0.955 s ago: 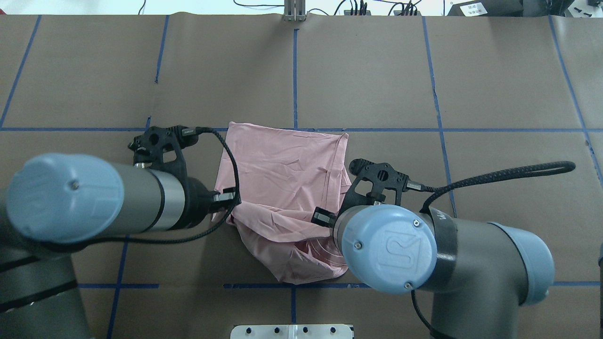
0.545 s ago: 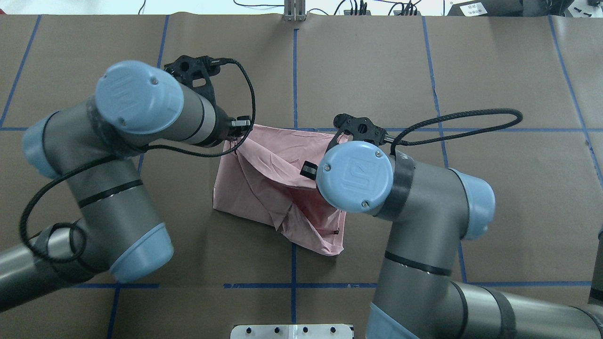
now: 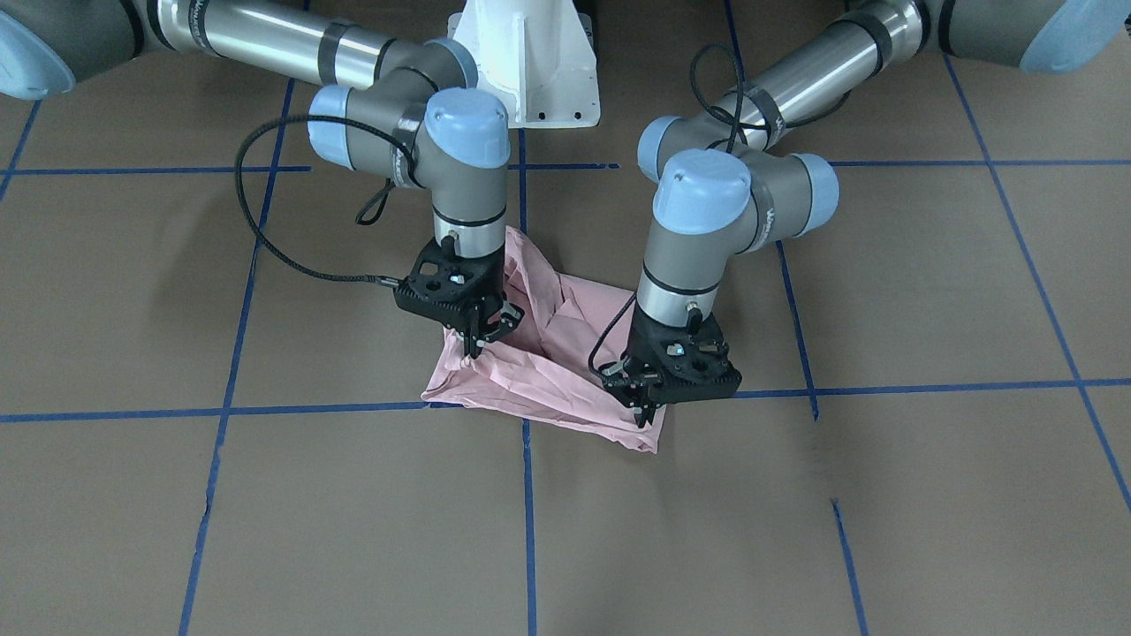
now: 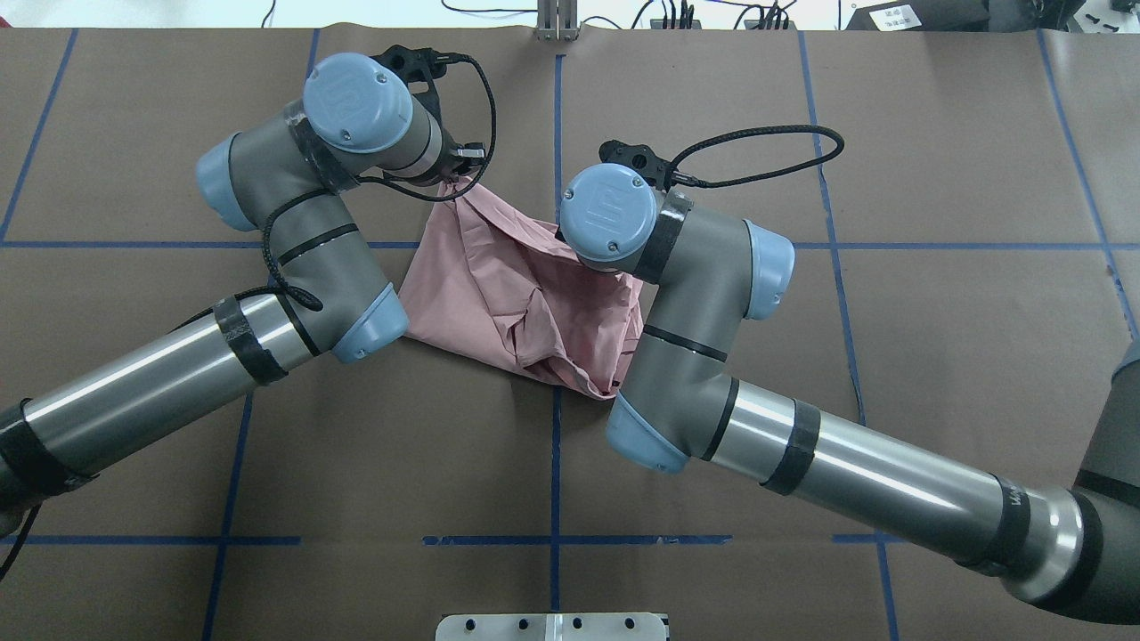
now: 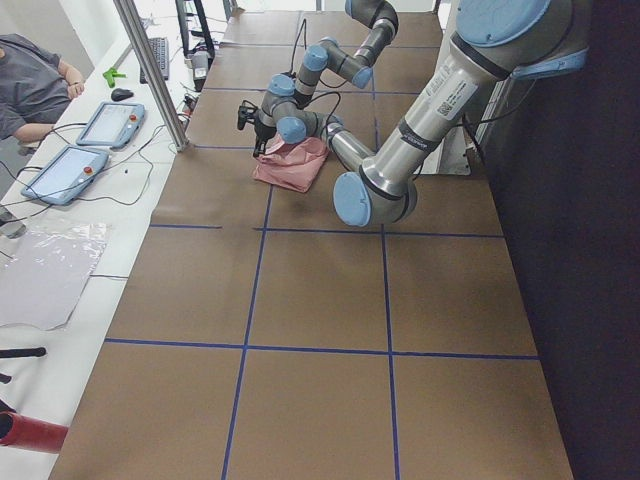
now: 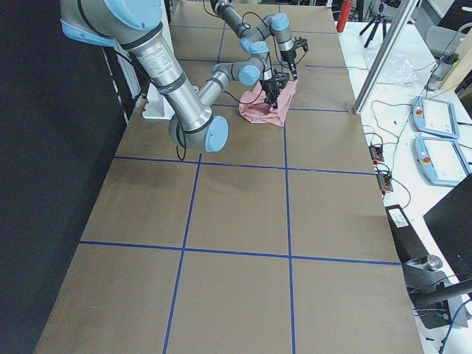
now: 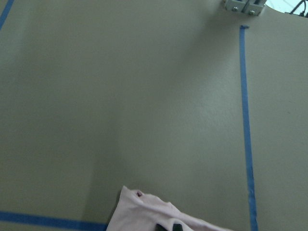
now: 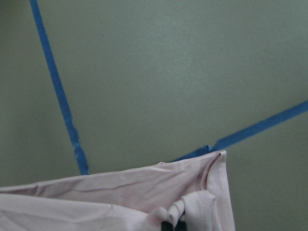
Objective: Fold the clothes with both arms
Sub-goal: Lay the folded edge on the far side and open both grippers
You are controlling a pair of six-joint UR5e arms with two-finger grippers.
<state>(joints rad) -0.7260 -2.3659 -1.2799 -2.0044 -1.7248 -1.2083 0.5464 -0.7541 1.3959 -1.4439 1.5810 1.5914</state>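
Here the pale pink T-shirt [image 4: 499, 294] lies crumpled midway between the ends of the brown table [image 4: 935, 356], nearer the edge opposite the robot. The left gripper [image 3: 643, 405] has its jaws closed on one corner of the shirt's far side, and the right gripper [image 3: 477, 340] is likewise clamped on the other corner. Blue tape lines [image 4: 891, 246] cross the tabletop around the shirt.
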